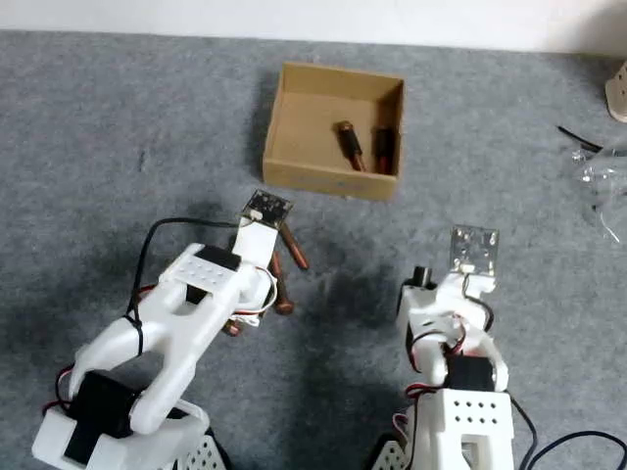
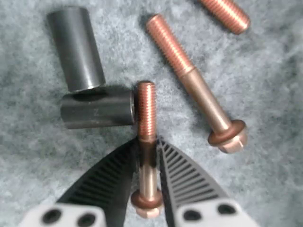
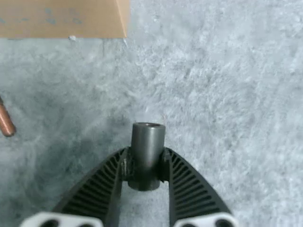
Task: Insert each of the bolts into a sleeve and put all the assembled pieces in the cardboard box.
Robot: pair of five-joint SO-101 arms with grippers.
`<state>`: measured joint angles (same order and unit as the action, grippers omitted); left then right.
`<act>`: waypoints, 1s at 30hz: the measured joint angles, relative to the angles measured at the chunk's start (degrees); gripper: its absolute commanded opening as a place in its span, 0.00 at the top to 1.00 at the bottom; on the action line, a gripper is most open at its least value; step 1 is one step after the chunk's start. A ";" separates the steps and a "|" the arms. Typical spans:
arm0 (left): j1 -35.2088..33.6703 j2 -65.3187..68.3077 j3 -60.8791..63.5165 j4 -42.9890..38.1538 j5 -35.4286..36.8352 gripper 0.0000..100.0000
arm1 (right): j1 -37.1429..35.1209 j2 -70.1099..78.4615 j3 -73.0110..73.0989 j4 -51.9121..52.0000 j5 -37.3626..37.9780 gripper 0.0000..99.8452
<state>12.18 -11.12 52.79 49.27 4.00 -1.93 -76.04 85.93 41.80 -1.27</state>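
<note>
Left gripper (image 2: 147,144): its fingers are clamped on a bolt (image 2: 147,113) at mid-shank, with the threaded end poking clear, likely so it can slide into a bore. Right gripper (image 3: 147,155): its fingers pinch a sleeve (image 3: 147,139) low down with the open mouth facing out, seemingly ready to receive. The two arms sit well apart.

Now the count. On the grey tabletop (image 1: 118,147) are two loose sleeves (image 2: 75,47) (image 2: 97,109), touching, one whole loose bolt (image 2: 196,90), and another bolt's threaded end (image 2: 227,14). In the cardboard box (image 1: 328,183), two assembled pieces (image 1: 351,145) (image 1: 384,147) lie side by side.
</note>
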 measured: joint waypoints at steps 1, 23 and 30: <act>0.00 -0.97 0.09 0.88 -0.18 0.99 | 0.00 0.00 0.53 -0.70 0.97 1.00; -26.37 -26.55 -7.21 22.33 -73.41 1.00 | 0.00 0.00 1.76 -2.46 2.90 1.00; -29.71 -11.78 -10.55 13.63 -78.95 1.00 | 0.00 0.00 1.76 -2.46 2.90 1.00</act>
<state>-17.54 -22.90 42.24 62.90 -74.95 -1.93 -76.04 87.69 39.34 1.63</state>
